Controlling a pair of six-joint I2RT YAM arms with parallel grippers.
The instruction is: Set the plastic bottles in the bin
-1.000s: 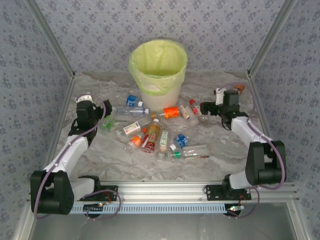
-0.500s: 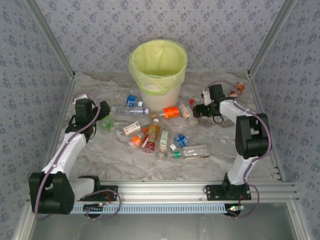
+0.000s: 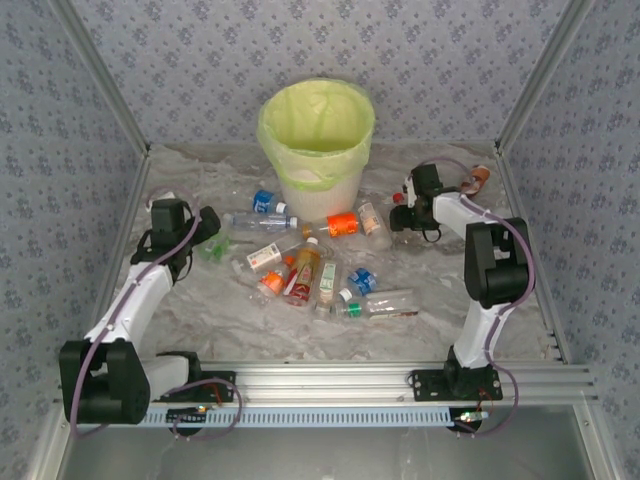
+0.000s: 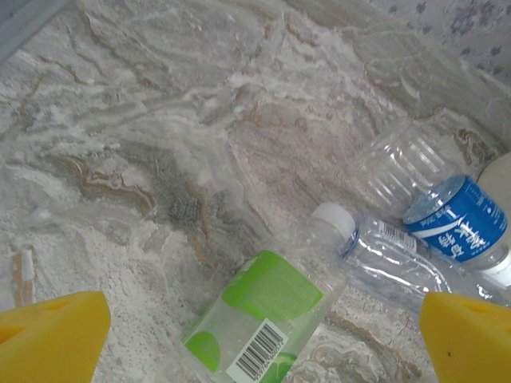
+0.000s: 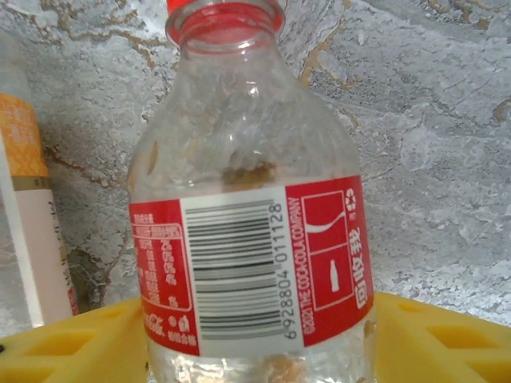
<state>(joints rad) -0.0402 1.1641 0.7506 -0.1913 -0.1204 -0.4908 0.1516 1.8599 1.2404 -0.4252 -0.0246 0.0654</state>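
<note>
Bottle [image 5: 247, 263], red cap and red label, sat right between the right gripper's [image 3: 403, 215] yellow pads, long axis running straight out from the wrist, cap leading. Jaws stood about halfway, flanking the body; whether they actually pinched it, I couldn't tell. Bin [image 3: 322, 195] lay near, off to that arm's left. Across the table, left gripper [image 3: 207, 224] gaped wide above a green-label bottle [image 4: 263, 315].
</note>
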